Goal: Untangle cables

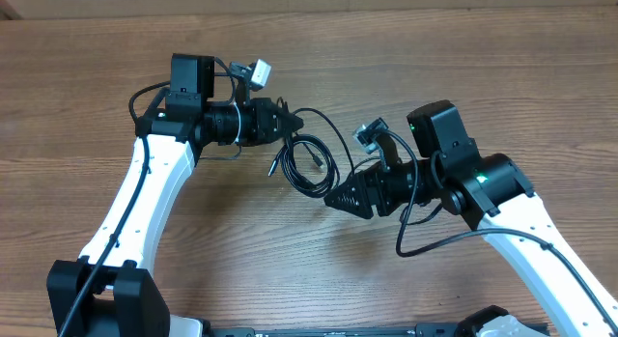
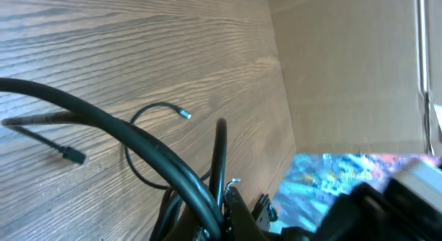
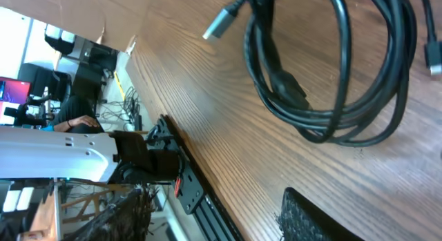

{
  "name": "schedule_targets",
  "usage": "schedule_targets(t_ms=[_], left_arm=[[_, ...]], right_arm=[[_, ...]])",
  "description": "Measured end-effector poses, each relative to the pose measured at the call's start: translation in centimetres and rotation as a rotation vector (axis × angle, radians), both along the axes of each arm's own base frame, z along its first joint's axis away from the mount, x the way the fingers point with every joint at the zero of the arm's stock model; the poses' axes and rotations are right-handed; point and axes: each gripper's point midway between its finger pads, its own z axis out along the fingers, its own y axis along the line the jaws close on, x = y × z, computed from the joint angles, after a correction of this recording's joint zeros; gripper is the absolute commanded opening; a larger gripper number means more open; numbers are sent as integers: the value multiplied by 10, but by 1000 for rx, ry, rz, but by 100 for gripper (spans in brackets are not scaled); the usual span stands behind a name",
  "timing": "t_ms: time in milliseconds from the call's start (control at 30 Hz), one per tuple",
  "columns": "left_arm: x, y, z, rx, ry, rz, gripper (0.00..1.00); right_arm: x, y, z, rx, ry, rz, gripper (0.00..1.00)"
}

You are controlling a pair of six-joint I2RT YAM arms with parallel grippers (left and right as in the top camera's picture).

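**A:** Black, thin and flexible, those cables [image 1: 311,161]. Where do they sit?

**B:** In the middle of the overhead view. They form a loose coil of overlapping loops hanging from the left gripper above the brown wood-grain table [image 1: 463,47], between the two arms.

**A:** And the left gripper [image 1: 289,126]?

**B:** Just upper left of the coil. Its fingers are drawn together to a point and a strand runs straight out of the tip, so it is pinching the cables. In the left wrist view that strand [image 2: 124,130] crosses from the left edge down to the bottom centre, close to the lens. Two small plug ends [image 2: 184,114] dangle above the wood behind it.

**A:** The right gripper [image 1: 330,198]?

**B:** Just below the coil, pointing left, right beside the lowest loops. It is parted. The right wrist view shows two dark textured fingertips, apart, at the bottom edge, with nothing against them.

**A:** What else does that view show?

**B:** The coil fills its upper right, with a silver metal plug [image 3: 219,21] sticking out at the top.
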Motion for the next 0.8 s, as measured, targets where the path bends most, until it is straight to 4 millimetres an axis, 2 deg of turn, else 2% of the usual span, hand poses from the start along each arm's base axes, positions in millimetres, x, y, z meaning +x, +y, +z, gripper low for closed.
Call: schedule_targets(t_ms=[133,267,433,533,700,800], left_arm=[[2,2,-2,-4,71,49,4],[2,2,-3,-17,133,83,4],[-2,-4,-3,-19,151,75,4],[-4,-6,-4,-17,158,70,4],[-6,-7,-5,-16,168,67,5],[-6,-7,-5,-16,168,67,4]], right_arm=[[3,4,12,29,-71,9,61],[8,13,7,-20,-148,6,61],[27,20,-12,-154,-257,-52,54],[40,23,-22,-211,-297,-82,53],[55,23,-40,-272,-311,-109,44],[59,25,-56,-301,-291,-97,44]])
